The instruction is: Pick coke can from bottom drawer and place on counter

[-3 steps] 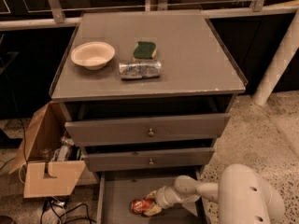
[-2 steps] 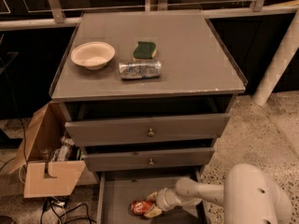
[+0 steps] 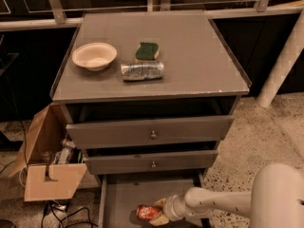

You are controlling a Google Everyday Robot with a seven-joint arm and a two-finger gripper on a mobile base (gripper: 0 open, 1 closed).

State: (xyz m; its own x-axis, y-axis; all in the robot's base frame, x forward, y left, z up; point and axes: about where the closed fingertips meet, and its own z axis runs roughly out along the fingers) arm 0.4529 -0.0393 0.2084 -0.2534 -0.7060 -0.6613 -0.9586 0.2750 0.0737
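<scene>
The tool (image 3: pixel 159 213) is located low inside the bottom drawer (image 3: pixel 118 199), at the end of the white arm (image 3: pixel 218 201), which enters from the lower right of the camera view and extends to the left. The coke can (image 3: pixel 144 212) is held above the grey floor of the bottom drawer, near the drawer's front middle area, with its right end at the tip of the tool. The tool is clamped on the coke can. The bottom drawer is pulled out toward the camera. Above it, the middle drawer (image 3: pixel 152 163) and the top drawer (image 3: pixel 150 132) each carry one small knob at the centre of the front panel, and both stand partly open, with a dark gap visible above each front panel. The counter (image 3: pixel 194 51) forms the flat grey top of the cabinet and carries three items in its left half: a pale bowl (image 3: pixel 94 56) upright near the left edge, a green sponge (image 3: pixel 147 51) to the right of the bowl, and a silver can (image 3: pixel 142 70) lying on its side just in front of the sponge. An open cardboard box (image 3: pixel 50 182) stands on the speckled floor (image 3: pixel 266 132) at the left side of the cabinet.
</scene>
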